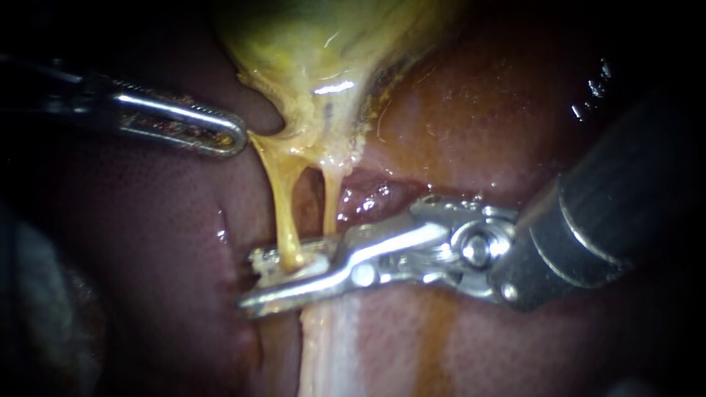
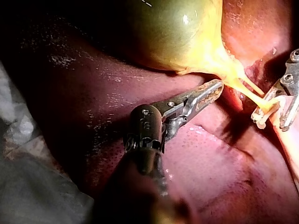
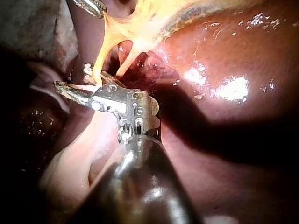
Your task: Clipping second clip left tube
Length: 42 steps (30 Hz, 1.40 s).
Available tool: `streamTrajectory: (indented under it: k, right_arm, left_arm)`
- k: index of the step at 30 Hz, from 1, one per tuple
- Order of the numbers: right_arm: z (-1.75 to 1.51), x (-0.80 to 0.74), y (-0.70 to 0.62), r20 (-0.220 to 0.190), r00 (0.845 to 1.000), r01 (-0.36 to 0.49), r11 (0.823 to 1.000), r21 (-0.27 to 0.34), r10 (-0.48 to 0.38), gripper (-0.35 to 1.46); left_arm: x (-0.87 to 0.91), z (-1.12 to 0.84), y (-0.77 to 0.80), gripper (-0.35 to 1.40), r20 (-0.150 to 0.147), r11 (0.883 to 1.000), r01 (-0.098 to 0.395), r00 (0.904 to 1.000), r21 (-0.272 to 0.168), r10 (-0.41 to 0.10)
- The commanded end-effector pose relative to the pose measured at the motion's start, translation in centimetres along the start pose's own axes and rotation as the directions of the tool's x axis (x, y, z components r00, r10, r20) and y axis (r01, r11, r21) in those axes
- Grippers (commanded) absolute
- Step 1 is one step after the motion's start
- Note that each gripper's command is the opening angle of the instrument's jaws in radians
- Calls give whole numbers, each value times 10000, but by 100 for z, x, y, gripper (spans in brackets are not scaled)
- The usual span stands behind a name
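From the yellow neck of the gallbladder (image 1: 316, 44) two thin tubes hang down. The left tube (image 1: 283, 198) runs between the jaws of my right instrument (image 1: 254, 283), which stand slightly apart around its lower end; a pale piece shows at the upper jaw. The right tube (image 1: 331, 198) passes just behind those jaws. In the left wrist view the same jaws (image 2: 270, 120) show a gap with the tube (image 2: 247, 93) between them. My left instrument (image 1: 235, 140) is shut at the gallbladder's neck edge, which stretches toward its tip (image 3: 91, 5).
Dark red liver (image 1: 478, 110) lies all around the tubes. A pale band of tissue (image 1: 327, 345) runs below the right instrument's jaws. Grey cloth (image 2: 18, 116) lies beside the left instrument's shaft.
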Motion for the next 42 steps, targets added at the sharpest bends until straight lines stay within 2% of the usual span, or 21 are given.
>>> streamTrajectory:
  k: [1,4,10,13,20,25,26,29,31,35,42]
  right_arm:
    - [0,0,-1,59,10000,6,10000,35,-6,45]
    - [0,1,-3,120,9999,22,9999,104,-23,43]
    - [-9,15,-6,-27,10000,-66,10000,39,67,33]
    - [-14,20,-5,-108,9999,-102,9999,-7,102,23]
    - [-22,20,-1,-105,9999,-103,9999,-42,103,-3]
    - [-24,19,-1,-94,9989,-456,9990,-34,456,-24]
    - [-24,18,-1,-88,9980,-632,9980,-31,632,-35]
    - [-27,17,-1,-71,9894,-1454,9894,-27,1454,-35]
    - [-29,18,1,-83,9866,-1629,9866,-37,1628,-35]
    - [-30,17,3,121,9857,-1679,9858,66,1678,-35]
    - [-30,17,2,136,9837,-1792,9838,70,1791,-35]
  left_arm:
    - [0,0,0,-35,3,10000,-6,10000,-6,6]
    - [0,0,0,-35,3,10000,-7,10000,-6,7]
    - [0,0,0,-35,4,10000,-7,10000,-7,7]
    - [0,0,0,-35,4,10000,-7,10000,-7,7]
    - [0,0,0,-35,4,10000,-7,10000,-7,7]
    - [0,0,0,-35,4,10000,-7,10000,-7,7]
    - [0,0,0,-35,4,10000,-7,10000,-7,7]
    - [0,0,0,-35,4,10000,-7,10000,-7,7]
    - [0,-1,0,-35,4,10000,-7,10000,-7,7]
    - [0,-1,0,-35,4,10000,-7,10000,-7,7]
    - [0,0,0,-35,4,10000,-7,10000,-7,7]
